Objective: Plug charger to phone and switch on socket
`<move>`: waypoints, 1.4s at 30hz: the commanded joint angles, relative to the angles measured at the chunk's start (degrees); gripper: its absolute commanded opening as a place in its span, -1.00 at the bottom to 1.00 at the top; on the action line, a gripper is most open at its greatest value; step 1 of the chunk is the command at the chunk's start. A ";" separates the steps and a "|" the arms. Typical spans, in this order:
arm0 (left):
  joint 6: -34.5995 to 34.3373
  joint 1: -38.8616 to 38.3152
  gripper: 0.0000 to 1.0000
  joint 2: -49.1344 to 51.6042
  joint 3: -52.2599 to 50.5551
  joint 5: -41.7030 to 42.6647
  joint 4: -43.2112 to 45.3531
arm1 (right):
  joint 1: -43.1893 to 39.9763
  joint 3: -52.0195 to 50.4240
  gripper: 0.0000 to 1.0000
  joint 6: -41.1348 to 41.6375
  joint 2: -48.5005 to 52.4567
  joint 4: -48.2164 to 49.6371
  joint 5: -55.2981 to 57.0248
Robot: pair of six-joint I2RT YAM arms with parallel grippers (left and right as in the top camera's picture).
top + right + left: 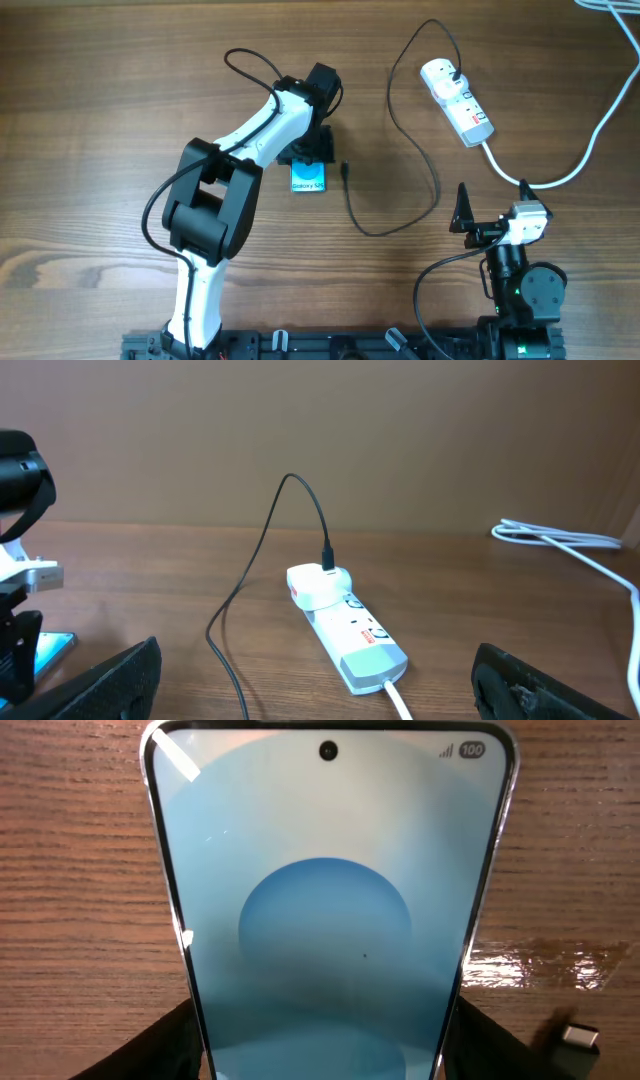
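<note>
The phone point(309, 180) lies flat on the wooden table with its teal-blue screen lit. It fills the left wrist view point(320, 900). My left gripper point(310, 155) sits over it, and its dark fingers point(150, 1050) press against both long edges, shut on the phone. The charger's black plug tip point(344, 170) lies loose just right of the phone point(580, 1040). Its thin cable point(400, 215) loops back to the white socket point(457, 100) at the far right. My right gripper point(462, 210) hovers open and empty, facing the socket point(345, 625) from a distance.
A white adapter point(318, 585) is plugged into the socket's far end. The socket's thick white lead point(590, 140) curves off to the upper right. The right arm's base point(520, 290) stands at the table's front right edge.
</note>
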 commanded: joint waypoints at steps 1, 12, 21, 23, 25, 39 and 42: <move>-0.04 -0.35 0.31 1.22 -0.46 0.70 0.04 | -0.26 -0.07 0.99 0.72 -0.26 0.15 0.11; -0.07 -0.35 0.35 -1.25 -0.24 2.05 -0.83 | -0.26 -0.07 0.99 0.72 -0.26 0.13 0.11; -0.07 -0.35 0.33 -7.41 -0.24 4.24 -2.38 | -0.26 -0.07 0.99 0.72 -0.26 0.13 0.11; -0.07 -0.35 0.33 -8.85 -0.24 5.46 -2.86 | -0.26 -0.07 1.00 0.72 -0.26 0.13 0.11; -0.07 -0.33 0.33 -10.14 -0.24 7.39 -3.28 | -0.26 -0.07 0.99 0.72 -0.26 0.13 0.11; -0.11 0.09 0.52 -13.22 -0.33 7.87 -2.97 | -0.26 -0.07 0.99 0.72 -0.26 0.13 0.11; -5.49 -0.98 0.67 -12.37 -0.55 0.66 -1.51 | -0.26 -0.04 1.00 0.74 -0.26 0.13 0.11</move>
